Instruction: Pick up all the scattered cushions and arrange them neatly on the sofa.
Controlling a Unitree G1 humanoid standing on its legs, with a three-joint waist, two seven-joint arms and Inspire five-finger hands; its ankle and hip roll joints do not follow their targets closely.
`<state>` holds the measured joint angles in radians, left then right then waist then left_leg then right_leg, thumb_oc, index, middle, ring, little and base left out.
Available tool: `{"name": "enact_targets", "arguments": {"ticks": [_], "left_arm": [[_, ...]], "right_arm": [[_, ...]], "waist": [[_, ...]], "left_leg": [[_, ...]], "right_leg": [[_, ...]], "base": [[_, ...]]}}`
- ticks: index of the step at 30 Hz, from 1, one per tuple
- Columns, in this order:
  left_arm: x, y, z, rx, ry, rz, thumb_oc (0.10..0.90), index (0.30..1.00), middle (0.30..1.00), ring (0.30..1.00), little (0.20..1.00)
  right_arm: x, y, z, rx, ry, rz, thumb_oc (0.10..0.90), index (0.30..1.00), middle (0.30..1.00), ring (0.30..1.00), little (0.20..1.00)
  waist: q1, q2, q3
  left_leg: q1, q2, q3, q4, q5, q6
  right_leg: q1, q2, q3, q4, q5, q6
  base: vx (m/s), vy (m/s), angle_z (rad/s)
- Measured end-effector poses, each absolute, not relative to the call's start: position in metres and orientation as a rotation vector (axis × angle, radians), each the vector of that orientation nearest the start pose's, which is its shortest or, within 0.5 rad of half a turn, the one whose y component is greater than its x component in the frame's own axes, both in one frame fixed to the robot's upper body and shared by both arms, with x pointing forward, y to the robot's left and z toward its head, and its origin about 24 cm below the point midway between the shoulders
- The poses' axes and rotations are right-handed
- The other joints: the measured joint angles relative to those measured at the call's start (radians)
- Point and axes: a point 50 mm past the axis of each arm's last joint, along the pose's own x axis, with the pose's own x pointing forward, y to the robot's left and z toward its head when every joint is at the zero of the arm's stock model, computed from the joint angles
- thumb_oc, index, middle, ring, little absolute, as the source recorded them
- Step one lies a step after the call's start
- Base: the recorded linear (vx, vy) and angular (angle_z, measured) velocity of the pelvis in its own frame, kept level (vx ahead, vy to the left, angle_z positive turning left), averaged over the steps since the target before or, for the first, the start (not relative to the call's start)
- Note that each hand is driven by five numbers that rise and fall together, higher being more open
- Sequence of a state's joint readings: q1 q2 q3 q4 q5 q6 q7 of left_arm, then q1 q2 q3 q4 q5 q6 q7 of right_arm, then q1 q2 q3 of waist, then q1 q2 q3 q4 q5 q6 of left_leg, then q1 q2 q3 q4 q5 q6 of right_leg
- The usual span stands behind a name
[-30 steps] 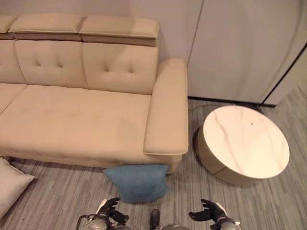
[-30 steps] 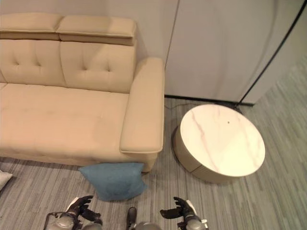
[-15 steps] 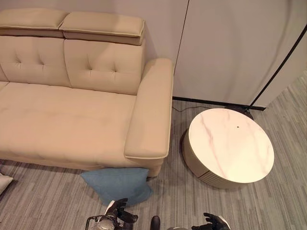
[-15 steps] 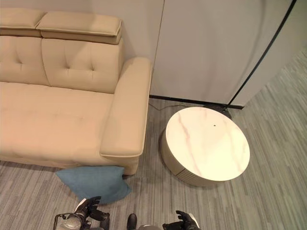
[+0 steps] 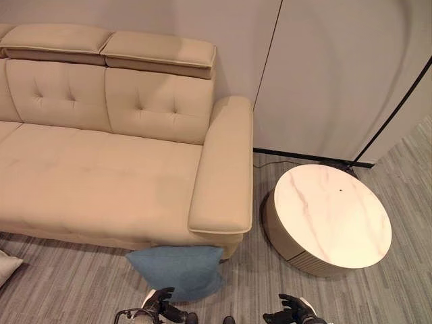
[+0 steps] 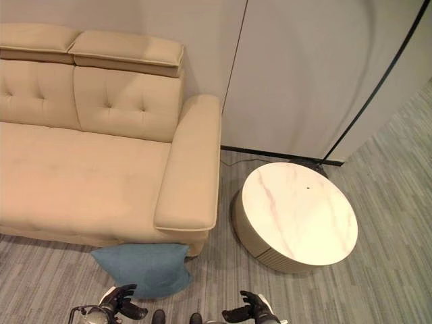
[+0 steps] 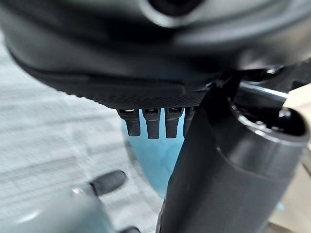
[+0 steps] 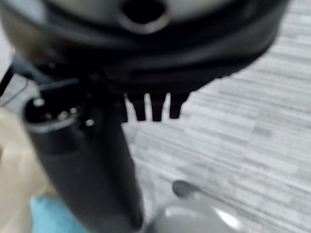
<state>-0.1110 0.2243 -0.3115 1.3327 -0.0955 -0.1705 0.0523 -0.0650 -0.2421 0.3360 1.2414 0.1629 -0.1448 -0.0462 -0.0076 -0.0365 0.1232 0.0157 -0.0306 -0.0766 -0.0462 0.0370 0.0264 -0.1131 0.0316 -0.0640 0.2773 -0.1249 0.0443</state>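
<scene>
Left hand and right hand loosely spread, holding nothing. Square blue fabric cushion on grey carpet floor, against beige upholstered sofa front edge. Nothing placed yet.

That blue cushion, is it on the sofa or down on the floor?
On the floor. The blue cushion stands on the grey carpet, leaning against the front of the beige sofa below its armrest; neither hand holds it.

You see a beige sofa, a blue cushion on grey striped carpet, a cream, faintly veined round table, and what looks like a pale grey cushion.
</scene>
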Motion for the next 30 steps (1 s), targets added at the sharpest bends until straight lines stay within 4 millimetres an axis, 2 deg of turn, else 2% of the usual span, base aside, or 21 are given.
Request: {"name": "enact_targets", "arguments": {"ticks": [2, 3, 5, 6, 8, 10, 11, 12, 13, 14, 15, 16, 18, 19, 20, 21, 22, 23, 24, 28, 30], "left_arm": [[0.117, 0.228, -0.155, 0.369, 1.081, -0.019, 0.8, 0.9, 0.9, 0.9, 0.9], [0.117, 0.23, -0.155, 0.377, 1.083, -0.019, 0.8, 0.9, 0.9, 0.9, 0.9], [0.117, 0.231, -0.154, 0.38, 1.078, -0.021, 0.8, 0.9, 0.9, 0.9, 0.9], [0.118, 0.231, -0.154, 0.378, 1.073, -0.021, 0.8, 0.9, 0.9, 0.9, 0.9], [0.134, 0.228, -0.15, 0.367, 1.03, -0.013, 0.8, 0.9, 0.9, 0.9, 0.9], [0.133, 0.229, -0.15, 0.364, 1.035, -0.006, 0.8, 0.9, 0.9, 0.9, 0.9], [0.133, 0.231, -0.149, 0.37, 1.035, -0.002, 0.8, 0.9, 0.9, 0.9, 0.9], [0.133, 0.232, -0.149, 0.381, 1.035, -0.008, 0.8, 0.9, 0.9, 0.9, 0.9], [0.132, 0.236, -0.148, 0.39, 1.038, -0.001, 0.8, 0.9, 0.9, 0.9, 0.9], [0.133, 0.231, -0.149, 0.383, 1.034, -0.015, 0.8, 0.9, 0.9, 0.9, 0.9], [0.138, 0.223, -0.149, 0.384, 1.016, -0.045, 0.8, 0.9, 0.9, 0.9, 0.9], [0.146, 0.221, -0.147, 0.397, 0.993, -0.062, 0.8, 0.9, 0.9, 0.9, 0.9], [0.164, 0.202, -0.143, 0.393, 0.941, -0.116, 0.8, 0.9, 0.9, 0.9, 0.9], [0.192, 0.187, -0.131, 0.394, 0.838, -0.157, 0.8, 0.9, 0.9, 0.9, 0.9], [0.206, 0.183, -0.123, 0.394, 0.785, -0.164, 0.8, 0.9, 0.9, 0.9, 0.9], [0.238, 0.18, -0.103, 0.404, 0.677, -0.161, 0.8, 0.9, 0.9, 0.9, 0.9], [0.255, 0.181, -0.09, 0.411, 0.617, -0.154, 0.8, 0.9, 0.9, 0.9, 0.9], [0.27, 0.183, -0.078, 0.41, 0.565, -0.128, 0.8, 0.9, 0.9, 0.9, 0.9], [0.279, 0.185, -0.07, 0.404, 0.538, -0.104, 0.8, 0.9, 0.9, 0.9, 0.9], [0.291, 0.206, -0.05, 0.365, 0.438, 0.017, 0.8, 0.9, 0.9, 0.9, 0.9], [0.297, 0.22, -0.039, 0.346, 0.394, 0.102, 0.8, 0.9, 0.9, 0.9, 0.9]], "right_arm": [[0.123, -0.215, -0.154, -0.302, 1.046, 0.029, 0.8, 0.9, 0.9, 0.9, 0.9], [0.117, -0.215, -0.156, -0.298, 1.061, 0.028, 0.8, 0.9, 0.9, 0.9, 0.9], [0.11, -0.216, -0.158, -0.294, 1.079, 0.02, 0.8, 0.9, 0.9, 0.9, 0.9], [0.109, -0.217, -0.158, -0.296, 1.083, 0.019, 0.8, 0.9, 0.9, 0.9, 0.9], [0.121, -0.221, -0.154, -0.313, 1.059, 0.017, 0.8, 0.9, 0.9, 0.9, 0.9], [0.127, -0.222, -0.152, -0.321, 1.043, 0.015, 0.8, 0.9, 0.9, 0.9, 0.9], [0.129, -0.222, -0.152, -0.321, 1.036, 0.018, 0.8, 0.9, 0.9, 0.9, 0.9], [0.131, -0.221, -0.151, -0.324, 1.029, 0.025, 0.8, 0.9, 0.9, 0.9, 0.9], [0.131, -0.221, -0.151, -0.324, 1.028, 0.024, 0.8, 0.9, 0.9, 0.9, 0.9], [0.131, -0.224, -0.15, -0.331, 1.025, 0.018, 0.8, 0.9, 0.9, 0.9, 0.9], [0.134, -0.227, -0.148, -0.337, 1.019, 0.011, 0.8, 0.9, 0.9, 0.9, 0.9], [0.134, -0.227, -0.149, -0.337, 1.021, 0.011, 0.8, 0.9, 0.9, 0.9, 0.9], [0.142, -0.234, -0.144, -0.357, 1.001, -0.007, 0.8, 0.9, 0.9, 0.9, 0.9], [0.161, -0.236, -0.136, -0.367, 0.95, -0.017, 0.8, 0.9, 0.9, 0.9, 0.9], [0.173, -0.24, -0.13, -0.364, 0.909, -0.045, 0.8, 0.9, 0.9, 0.9, 0.9], [0.209, -0.241, -0.111, -0.401, 0.812, -0.059, 0.8, 0.9, 0.9, 0.9, 0.9], [0.225, -0.241, -0.101, -0.407, 0.764, -0.063, 0.8, 0.9, 0.9, 0.9, 0.9], [0.244, -0.235, -0.09, -0.399, 0.702, -0.059, 0.8, 0.9, 0.9, 0.9, 0.9], [0.255, -0.229, -0.082, -0.385, 0.653, -0.052, 0.8, 0.9, 0.9, 0.9, 0.9], [0.288, -0.205, -0.055, -0.307, 0.484, -0.056, 0.8, 0.9, 0.9, 0.9, 0.9], [0.31, -0.196, -0.032, -0.268, 0.373, -0.078, 0.8, 0.9, 0.9, 0.9, 0.9]], "waist": [[0.003, -0.004, -0.001], [0.008, -0.016, -0.001], [0.008, -0.012, 0.001], [0.022, -0.009, 0.004], [0.037, -0.02, 0.035], [0.041, -0.026, 0.043], [0.037, -0.03, 0.045], [0.02, -0.033, 0.046], [0.019, -0.034, 0.048], [0.009, -0.031, 0.05], [0.005, -0.022, 0.066], [0.004, -0.023, 0.086], [-0.014, 0.012, 0.113], [-0.034, 0.005, 0.142], [-0.038, -0.001, 0.168], [-0.027, -0.016, 0.218], [-0.026, -0.012, 0.243], [-0.02, -0.019, 0.286], [-0.011, -0.018, 0.319], [-0.001, -0.008, 0.328], [-0.001, -0.008, 0.323]], "left_leg": [[0.0, -0.009, -0.009, -0.013, 0.011, -0.005], [-0.009, -0.027, -0.051, -0.017, 0.022, -0.014], [-0.017, -0.026, -0.086, -0.01, 0.03, -0.034], [-0.04, -0.029, -0.09, 0.013, 0.035, -0.059], [-0.143, -0.06, -0.061, 0.135, 0.052, -0.089], [-0.162, -0.042, -0.007, 0.196, -0.003, -0.078], [-0.164, -0.025, 0.023, 0.218, -0.021, -0.066], [-0.154, 0.023, 0.041, 0.224, -0.032, -0.065], [-0.137, 0.063, 0.05, 0.209, -0.039, -0.073], [-0.115, 0.125, 0.067, 0.158, -0.038, -0.076], [-0.108, 0.158, 0.053, 0.119, -0.023, -0.097], [-0.111, 0.161, 0.031, 0.098, -0.021, -0.1], [-0.137, 0.123, 0.014, 0.098, -0.004, -0.111], [-0.231, 0.05, 0.026, 0.141, 0.014, -0.073], [-0.274, 0.023, 0.037, 0.173, 0.009, -0.054], [-0.406, -0.021, 0.05, 0.283, 0.002, -0.041], [-0.465, -0.026, 0.062, 0.327, -0.015, -0.025], [-0.486, -0.038, 0.075, 0.335, -0.022, -0.009], [-0.487, -0.041, 0.079, 0.338, -0.017, -0.006], [-0.602, -0.043, 0.081, 0.399, -0.03, -0.011], [-0.687, -0.042, 0.082, 0.422, -0.031, -0.009]], "right_leg": [[0.0, 0.016, 0.047, -0.006, -0.016, 0.019], [0.036, 0.018, 0.05, -0.076, -0.011, -0.044], [0.081, 0.035, 0.068, -0.162, 0.022, -0.073], [0.08, 0.037, 0.07, -0.178, 0.036, -0.091], [0.067, 0.006, 0.034, -0.208, 0.082, -0.132], [0.072, -0.003, 0.027, -0.225, 0.101, -0.148], [0.078, -0.005, 0.02, -0.231, 0.102, -0.15], [0.094, -0.01, 0.009, -0.247, 0.106, -0.151], [0.1, -0.009, 0.011, -0.256, 0.109, -0.151], [0.103, -0.006, 0.018, -0.267, 0.112, -0.148], [0.103, -0.008, 0.02, -0.267, 0.115, -0.142], [0.102, -0.008, 0.027, -0.265, 0.116, -0.131], [0.043, -0.021, 0.049, -0.197, 0.094, -0.068], [-0.118, -0.088, 0.065, -0.024, 0.048, -0.026], [-0.175, -0.109, 0.076, 0.032, 0.034, -0.011], [-0.311, -0.146, 0.119, 0.132, 0.022, 0.008], [-0.361, -0.152, 0.125, 0.155, 0.02, 0.01], [-0.375, -0.165, 0.128, 0.148, 0.008, 0.03], [-0.371, -0.169, 0.132, 0.134, 0.022, 0.045], [-0.481, -0.157, 0.151, 0.183, 0.014, 0.042], [-0.573, -0.155, 0.153, 0.222, 0.015, 0.042]], "base": [[-0.05, -0.016, 0.37], [-0.07, -0.015, 0.76], [-0.1, -0.007, 0.74], [-0.12, 0.0, 0.6], [-0.07, 0.03, 0.44], [0.0, 0.058, 0.07], [0.05, 0.074, 0.25], [0.07, 0.096, 0.24], [0.06, 0.079, 0.23], [0.06, 0.09, 0.06], [0.06, 0.149, -0.1], [0.0, 0.22, -0.31], [-0.24, 0.296, -0.38], [-0.42, 0.268, -0.15], [-0.37, 0.21, -0.09], [-0.19, 0.125, -0.19], [-0.13, 0.059, -0.19], [-0.14, 0.022, -0.1], [-0.14, 0.022, -0.11], [-0.16, 0.011, 0.05], [-0.15, 0.008, 0.04]]}}
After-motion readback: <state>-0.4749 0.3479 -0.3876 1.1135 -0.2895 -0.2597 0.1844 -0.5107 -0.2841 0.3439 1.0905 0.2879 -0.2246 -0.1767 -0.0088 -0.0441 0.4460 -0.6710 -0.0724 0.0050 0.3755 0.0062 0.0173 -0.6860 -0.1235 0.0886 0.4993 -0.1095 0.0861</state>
